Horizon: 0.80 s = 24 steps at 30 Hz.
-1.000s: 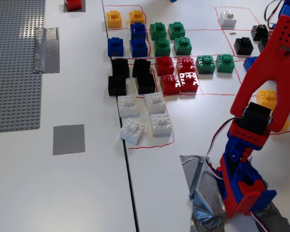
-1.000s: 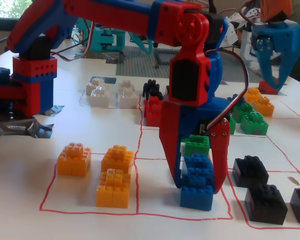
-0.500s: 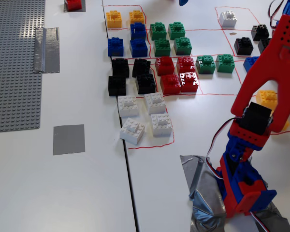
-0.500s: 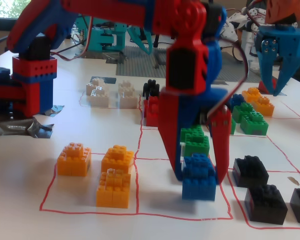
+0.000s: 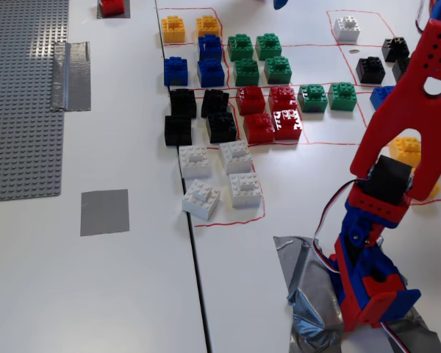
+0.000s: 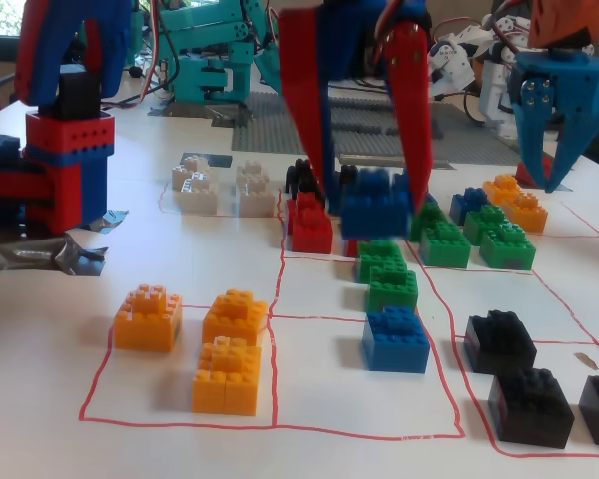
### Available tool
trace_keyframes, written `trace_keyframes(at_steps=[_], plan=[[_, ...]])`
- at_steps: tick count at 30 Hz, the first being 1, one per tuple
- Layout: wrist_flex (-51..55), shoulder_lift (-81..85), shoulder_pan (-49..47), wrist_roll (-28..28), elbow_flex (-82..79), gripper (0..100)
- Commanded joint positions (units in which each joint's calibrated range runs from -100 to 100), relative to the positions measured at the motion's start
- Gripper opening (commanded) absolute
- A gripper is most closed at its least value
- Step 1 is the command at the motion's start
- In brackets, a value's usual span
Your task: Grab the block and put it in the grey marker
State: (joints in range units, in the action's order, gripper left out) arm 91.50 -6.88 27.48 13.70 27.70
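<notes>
In a fixed view, my red gripper (image 6: pixel 374 205) hangs down from the top edge, its two long red fingers (image 6: pixel 411 110) closed on either side of a blurred blue block (image 6: pixel 376 208). It holds the block in the air above the red and green blocks. The grey marker, a square of grey tape (image 5: pixel 104 212), lies on the white table left of the white blocks. It shows far back in the low fixed view (image 6: pixel 208 160). In the high fixed view only my red arm (image 5: pixel 419 95) and its base (image 5: pixel 367 287) show. The gripper is out of frame there.
Groups of yellow, blue, green, red, black and white blocks sit in red-outlined cells (image 5: pixel 235 88). A grey baseplate (image 5: pixel 22 95) lies at the left, with a tape strip (image 5: pixel 71 75). A red block (image 5: pixel 112 6) sits on another grey patch. A second blue gripper (image 6: pixel 549 120) hangs at the right.
</notes>
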Motion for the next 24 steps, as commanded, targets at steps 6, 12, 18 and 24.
trace_keyframes(at_steps=[6, 12, 18, 24], plan=[[3.1, 13.5, -14.8, -4.1, -5.1, 0], [4.2, 16.5, -27.2, -9.3, -9.1, 0], [5.0, 16.9, -39.8, -13.7, -10.9, 0], [3.5, 16.6, -51.8, -16.2, -14.4, 0]])
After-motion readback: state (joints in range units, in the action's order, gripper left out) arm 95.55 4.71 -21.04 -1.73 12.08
